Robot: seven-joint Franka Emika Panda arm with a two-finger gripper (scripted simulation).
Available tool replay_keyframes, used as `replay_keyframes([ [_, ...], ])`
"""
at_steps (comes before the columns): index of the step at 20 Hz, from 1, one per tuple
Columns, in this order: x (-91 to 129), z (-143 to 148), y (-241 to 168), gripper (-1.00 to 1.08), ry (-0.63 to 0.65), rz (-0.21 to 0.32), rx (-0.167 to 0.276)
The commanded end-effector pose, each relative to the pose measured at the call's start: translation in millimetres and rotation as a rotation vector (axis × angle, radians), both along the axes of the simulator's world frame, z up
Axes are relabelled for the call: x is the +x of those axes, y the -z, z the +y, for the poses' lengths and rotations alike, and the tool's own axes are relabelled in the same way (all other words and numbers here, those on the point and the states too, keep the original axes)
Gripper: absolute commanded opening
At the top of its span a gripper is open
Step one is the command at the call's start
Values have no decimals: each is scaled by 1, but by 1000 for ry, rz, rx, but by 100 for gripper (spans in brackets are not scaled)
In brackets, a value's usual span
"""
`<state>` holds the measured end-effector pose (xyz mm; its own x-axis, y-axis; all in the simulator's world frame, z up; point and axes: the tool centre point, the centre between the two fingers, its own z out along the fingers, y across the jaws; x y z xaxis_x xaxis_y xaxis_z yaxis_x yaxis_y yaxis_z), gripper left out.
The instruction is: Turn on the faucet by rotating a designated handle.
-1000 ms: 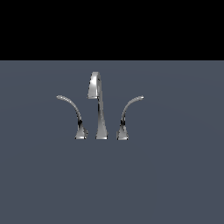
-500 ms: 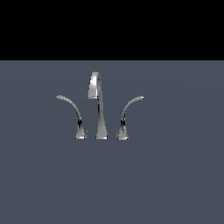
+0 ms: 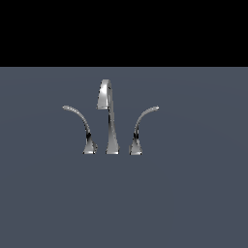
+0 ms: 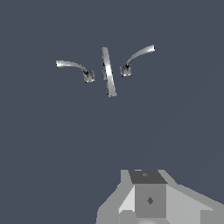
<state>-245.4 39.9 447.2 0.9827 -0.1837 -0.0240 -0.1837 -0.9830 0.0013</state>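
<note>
The chrome faucet stands mid-scene in the exterior view, with a tall hooked central spout (image 3: 110, 121). The designated handle (image 3: 81, 122) is the thin lever at the exterior view's left, its tip arcing up and leftward from a flared base with a dark reflection. The mirror lever (image 3: 140, 123) arcs rightward. The wrist view shows the handle (image 4: 72, 65), the spout (image 4: 108, 72) and the other lever (image 4: 139, 55) from above. My gripper (image 4: 146, 176) is far from the faucet, touching nothing. Its fingers show as one block with no gap. It is out of the exterior view.
The faucet stands on a flat grey-blue surface (image 3: 193, 193) that fills both views. A black band lies above it in the exterior view.
</note>
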Motion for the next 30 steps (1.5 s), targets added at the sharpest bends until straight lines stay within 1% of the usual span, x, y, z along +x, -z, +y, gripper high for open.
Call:
replay_keyframes([
  [1, 4, 10, 10, -100, 49, 0, 0],
  [14, 35, 61, 65, -100, 325, -2, -2],
  [30, 91, 110, 131, -100, 658, -5, -1],
])
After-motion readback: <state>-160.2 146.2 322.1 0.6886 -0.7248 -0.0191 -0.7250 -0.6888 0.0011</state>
